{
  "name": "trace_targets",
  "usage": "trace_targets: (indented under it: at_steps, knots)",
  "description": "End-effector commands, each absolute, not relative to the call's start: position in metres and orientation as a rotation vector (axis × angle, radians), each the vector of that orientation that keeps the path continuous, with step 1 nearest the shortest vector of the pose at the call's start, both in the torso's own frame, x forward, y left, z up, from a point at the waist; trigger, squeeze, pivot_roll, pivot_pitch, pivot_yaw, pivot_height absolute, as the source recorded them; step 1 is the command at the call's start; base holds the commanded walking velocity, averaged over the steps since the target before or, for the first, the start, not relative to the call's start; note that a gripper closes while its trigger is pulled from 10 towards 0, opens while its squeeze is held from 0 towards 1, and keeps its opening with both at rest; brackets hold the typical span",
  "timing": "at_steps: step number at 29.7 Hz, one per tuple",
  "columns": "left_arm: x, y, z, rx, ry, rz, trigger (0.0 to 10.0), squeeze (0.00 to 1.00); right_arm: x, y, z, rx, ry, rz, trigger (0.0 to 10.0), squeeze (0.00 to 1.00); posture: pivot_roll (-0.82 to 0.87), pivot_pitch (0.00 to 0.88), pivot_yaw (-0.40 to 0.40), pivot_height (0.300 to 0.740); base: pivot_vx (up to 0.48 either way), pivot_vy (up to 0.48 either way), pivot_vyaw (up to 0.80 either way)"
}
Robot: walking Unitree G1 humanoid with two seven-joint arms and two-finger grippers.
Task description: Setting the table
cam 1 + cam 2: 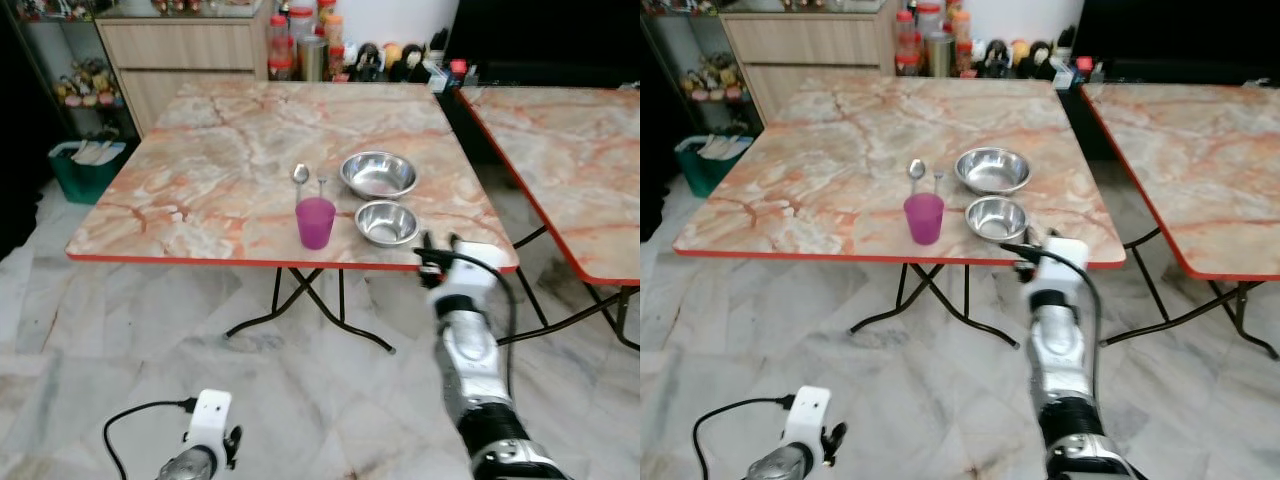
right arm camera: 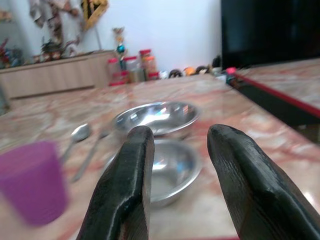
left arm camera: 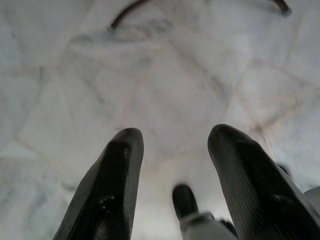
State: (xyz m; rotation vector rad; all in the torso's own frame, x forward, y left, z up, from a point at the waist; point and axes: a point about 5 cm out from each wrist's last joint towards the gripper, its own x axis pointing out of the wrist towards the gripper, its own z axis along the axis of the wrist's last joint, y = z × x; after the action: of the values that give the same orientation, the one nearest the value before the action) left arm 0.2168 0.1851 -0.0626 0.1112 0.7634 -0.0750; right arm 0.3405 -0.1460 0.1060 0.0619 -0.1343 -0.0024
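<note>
Holding my right tool (image 1: 438,247) at the near edge of the table (image 1: 200,160), I have its two black fingers (image 2: 127,185) spread apart with nothing between them, aimed over the small steel bowl (image 1: 387,222). That bowl sits just inside the table edge, right in front of the tool, with the larger steel bowl (image 1: 378,174) just behind it, the two close enough that I cannot tell whether their rims touch. I judge both bowls light, rigid and slick: thin polished metal that would skate on the marble top if nudged, so I would pinch the near rim, one finger inside and one outside. The purple cup (image 1: 315,222) stands just to the left of the small bowl, looks like light plastic and would tip easily, so it is what I must not sweep. Behind the cup lie a spoon (image 1: 300,175) and what seems to be a fork (image 1: 322,186), though it is too small to be sure. My left tool (image 3: 172,175) hangs low over the floor, fingers apart, idle. A second table (image 1: 570,150) stands to the right, only a narrow gap away.
</note>
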Motion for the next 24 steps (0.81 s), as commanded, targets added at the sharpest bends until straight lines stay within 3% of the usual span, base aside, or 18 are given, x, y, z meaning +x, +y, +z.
trace_targets:
  at_steps: [1,24]
  knots:
    - [0.216,0.177,-0.064,0.094,0.772,-0.089,10.0,0.0,0.34,-0.159,0.109,0.051,-0.141,-0.043,10.0,0.0,-0.05,0.0,-0.006,0.74,0.285,0.0,0.0]
    - [0.215,0.175,-0.065,0.088,0.774,-0.088,10.0,0.0,0.345,-0.15,0.12,0.067,-0.168,-0.019,10.0,0.0,-0.05,0.0,-0.008,0.74,0.286,0.0,0.0]
